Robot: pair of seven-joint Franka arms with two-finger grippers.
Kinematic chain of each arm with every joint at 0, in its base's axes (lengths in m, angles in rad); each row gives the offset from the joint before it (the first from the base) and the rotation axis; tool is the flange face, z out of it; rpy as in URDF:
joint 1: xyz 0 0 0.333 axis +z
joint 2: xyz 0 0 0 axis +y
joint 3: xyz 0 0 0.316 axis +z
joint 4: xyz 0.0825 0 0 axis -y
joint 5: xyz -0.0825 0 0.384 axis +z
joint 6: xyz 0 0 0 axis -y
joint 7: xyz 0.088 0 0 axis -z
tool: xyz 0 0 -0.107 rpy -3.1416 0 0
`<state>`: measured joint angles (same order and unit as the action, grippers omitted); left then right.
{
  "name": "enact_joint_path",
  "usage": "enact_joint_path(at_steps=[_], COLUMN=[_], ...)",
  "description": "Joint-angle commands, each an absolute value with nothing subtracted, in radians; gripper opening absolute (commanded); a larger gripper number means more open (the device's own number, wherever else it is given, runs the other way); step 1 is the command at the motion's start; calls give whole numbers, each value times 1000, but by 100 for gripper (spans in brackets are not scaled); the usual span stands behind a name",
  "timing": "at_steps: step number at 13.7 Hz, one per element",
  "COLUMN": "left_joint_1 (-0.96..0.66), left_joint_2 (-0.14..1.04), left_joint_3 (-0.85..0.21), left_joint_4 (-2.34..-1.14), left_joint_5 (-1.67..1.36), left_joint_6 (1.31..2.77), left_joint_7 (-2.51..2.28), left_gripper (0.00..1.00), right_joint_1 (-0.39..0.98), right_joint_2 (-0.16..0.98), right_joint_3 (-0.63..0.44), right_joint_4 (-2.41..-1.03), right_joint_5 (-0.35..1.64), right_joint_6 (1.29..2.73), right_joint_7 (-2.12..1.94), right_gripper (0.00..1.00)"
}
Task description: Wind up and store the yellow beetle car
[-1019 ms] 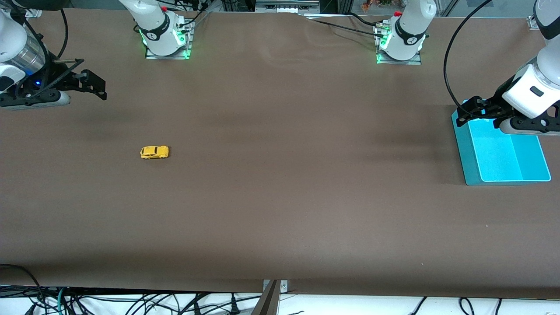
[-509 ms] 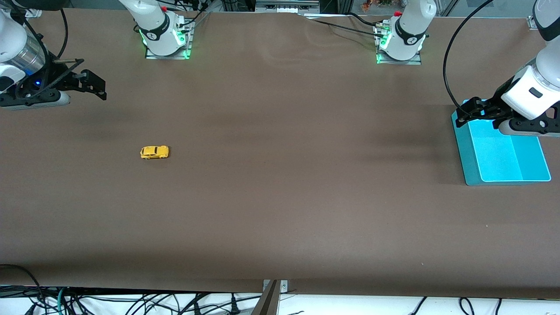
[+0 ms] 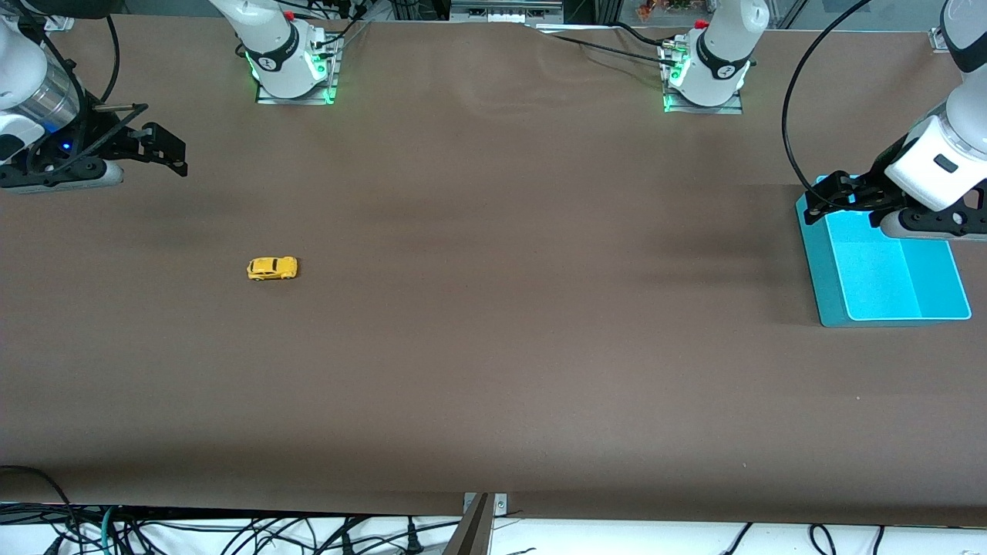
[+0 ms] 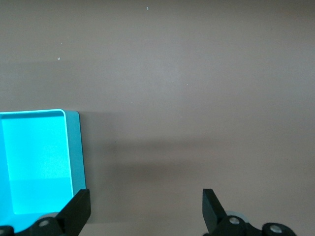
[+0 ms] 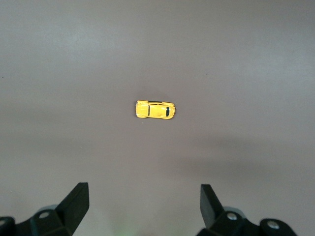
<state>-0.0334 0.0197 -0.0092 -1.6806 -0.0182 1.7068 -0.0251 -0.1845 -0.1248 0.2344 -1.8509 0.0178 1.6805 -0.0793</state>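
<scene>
Both end effectors spread empty, right end effector (image 5: 142,209), left end effector (image 4: 146,209), yellow beetle car (image 3: 272,268) on table (image 3: 493,370).

Yellow beetle car (image 3: 272,268), dark windows; cyan tray (image 3: 829,308); brown table (image 3: 493,347).

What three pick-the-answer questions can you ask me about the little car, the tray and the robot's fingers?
1. Where is the car?
A. on the table, toward the right arm's end
B. in the tray
C. in the fingers

2. What colour is the tray?
A. red
B. turquoise
C. black

3. How are the right gripper's fingers?
A. shut on the car
B. open
C. shut, holding nothing

Answers:
1. A, it sits alone on the table.
2. B, it is bright turquoise under the left gripper.
3. B, a wide gap shows between them.
</scene>
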Motion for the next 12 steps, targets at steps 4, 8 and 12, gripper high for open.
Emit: enact_joint_path(at_steps=[4, 8, 12], left_joint_1=[-34, -38, -37], left_joint_2=[32, 34, 34], left_joint_3=[-8, -23, -23], left_joint_4=[-1649, -1646, -1646], left_joint_5=[-28, -25, -23], left_joint_6=[1680, 1678, 1678], left_joint_7=[-3, -8, -6], left_gripper=[100, 100, 100], right_joint_1=[-179, -179, -179], right_joint_2=[-130, -130, -130], right_joint_3=[230, 230, 229], right_joint_4=[-1848, -1848, -1848], right_joint_5=[3, 3, 3], right_joint_6=[1677, 1677, 1677], right_joint_7=[-75, -75, -75], right_gripper=[100, 100, 100])
